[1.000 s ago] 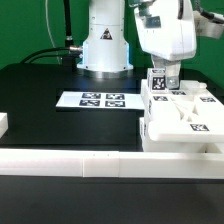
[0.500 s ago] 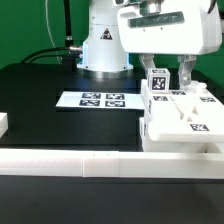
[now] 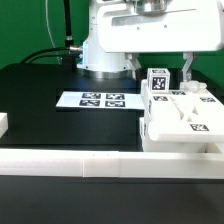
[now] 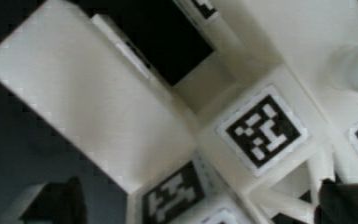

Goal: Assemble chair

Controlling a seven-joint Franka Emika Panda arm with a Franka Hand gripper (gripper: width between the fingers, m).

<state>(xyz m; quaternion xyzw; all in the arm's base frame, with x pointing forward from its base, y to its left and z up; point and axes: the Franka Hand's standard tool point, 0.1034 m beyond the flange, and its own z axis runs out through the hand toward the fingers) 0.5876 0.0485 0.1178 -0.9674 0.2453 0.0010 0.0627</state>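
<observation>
Here's the end effector (image 3: 162, 69) hanging in the upper right of the exterior view, and it is spread wide, with nothing in its grip. Its two fingers (image 3: 187, 67) point down on either side of an upright post (image 3: 157, 84). Their tips sit about level with the post's top, and there's clear air between each one and the plastic.

The post shows a black-and-white tag on its front and rises from the rear corner of the chair (image 3: 182, 116), on the exterior view's left side of it. The chair is a blocky white cluster of slabs and bars at the right centre of the frame. It sits on the black counter (image 3: 40, 110), right against the low white border wall (image 3: 90, 162) that runs along the bottom.

The marker board (image 3: 100, 100) lies flat at mid-frame, just beside the chair on the exterior view's left.

From the wrist view, the chair's (image 4: 123, 110) white faces fill the shot at a tilt, with one tag (image 4: 265, 130) sharp and close. The dark fingertips (image 4: 51, 200) are blurred at the edge, far apart.
</observation>
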